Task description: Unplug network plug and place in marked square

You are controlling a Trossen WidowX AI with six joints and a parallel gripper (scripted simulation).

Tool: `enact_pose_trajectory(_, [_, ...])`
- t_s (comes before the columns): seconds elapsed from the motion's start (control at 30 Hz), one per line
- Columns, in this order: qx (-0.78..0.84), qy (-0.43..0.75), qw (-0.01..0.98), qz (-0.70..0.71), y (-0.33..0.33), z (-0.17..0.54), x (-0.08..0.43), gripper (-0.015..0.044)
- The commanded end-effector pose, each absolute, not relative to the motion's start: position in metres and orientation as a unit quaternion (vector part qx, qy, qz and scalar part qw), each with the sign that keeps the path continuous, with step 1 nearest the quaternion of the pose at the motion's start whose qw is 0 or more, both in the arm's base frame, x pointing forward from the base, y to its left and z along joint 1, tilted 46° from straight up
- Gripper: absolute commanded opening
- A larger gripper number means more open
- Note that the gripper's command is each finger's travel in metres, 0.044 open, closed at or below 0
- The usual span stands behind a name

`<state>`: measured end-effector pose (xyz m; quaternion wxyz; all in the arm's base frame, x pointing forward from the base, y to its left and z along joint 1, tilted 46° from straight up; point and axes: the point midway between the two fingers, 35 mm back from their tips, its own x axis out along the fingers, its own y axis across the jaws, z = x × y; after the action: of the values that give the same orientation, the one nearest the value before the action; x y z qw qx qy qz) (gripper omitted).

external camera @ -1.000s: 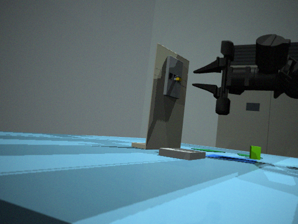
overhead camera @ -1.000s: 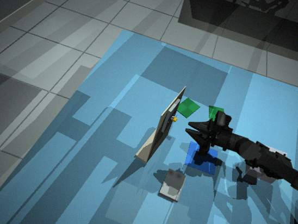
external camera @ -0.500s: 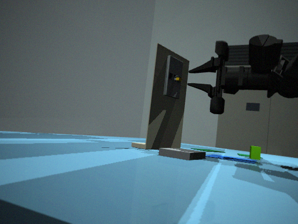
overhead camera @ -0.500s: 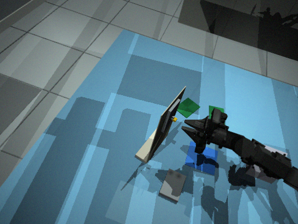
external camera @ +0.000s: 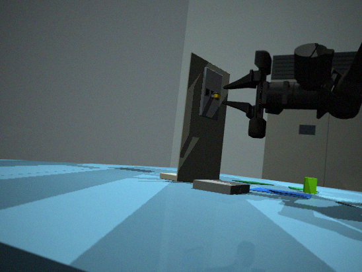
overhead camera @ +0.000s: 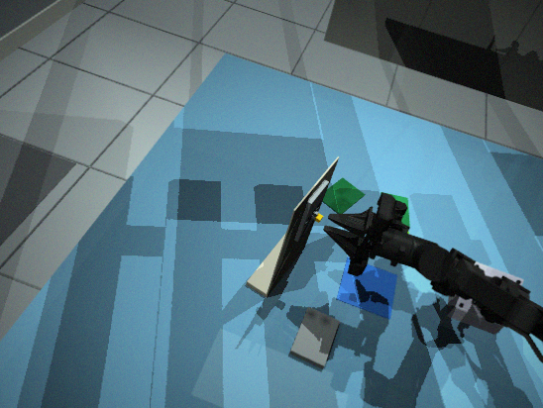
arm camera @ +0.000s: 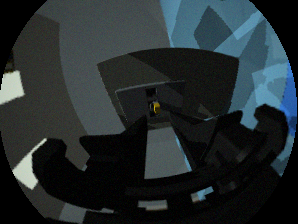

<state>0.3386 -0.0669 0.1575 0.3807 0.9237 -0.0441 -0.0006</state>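
Plug [overhead camera: 319, 217] [external camera: 216, 96] [arm camera: 156, 107]: mid-frame in exterior view, in panel socket; small, likely light, rigid. Thin tab probably delicate. Best hold: body sides. Gripper [overhead camera: 326, 223] [external camera: 224, 95] [arm camera: 157, 115]: partly open, empty.

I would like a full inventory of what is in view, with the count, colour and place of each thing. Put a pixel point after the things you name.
upright panel [overhead camera: 292, 218] [external camera: 203, 148]: one, beige, standing on the table
socket plate [external camera: 212, 77] [arm camera: 130, 100]: one, grey, on the panel's face
plug [overhead camera: 319, 217] [external camera: 216, 96] [arm camera: 156, 107]: one, yellow part visible, at the plate
flat block [overhead camera: 315, 339] [external camera: 211, 187]: one, grey, on the table
blue square [overhead camera: 372, 282] [external camera: 290, 193]: one, on the table
green patches [overhead camera: 342, 195]: two, on the table
small block [external camera: 310, 185]: one, lime green, on the table
table [overhead camera: 198, 307] [external camera: 115, 224]: one, blue
gripper [overhead camera: 327, 222] [external camera: 224, 95]: one, black, open before the plug
arm [overhead camera: 431, 259] [external camera: 294, 96]: one, black, right side
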Motion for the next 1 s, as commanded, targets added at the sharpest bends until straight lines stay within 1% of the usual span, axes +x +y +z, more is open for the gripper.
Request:
enact_pose_trajectory(0.0, [0.925,-0.047,0.378,0.002,-0.069,0.159,0.343,0.0156])
enact_pose_trajectory(0.67, [0.924,-0.047,0.378,0.002,-0.073,0.153,0.361,0.0156])
enact_pose_trajectory(0.97, [0.924,-0.047,0.378,0.002,-0.073,0.153,0.361,0.0096])
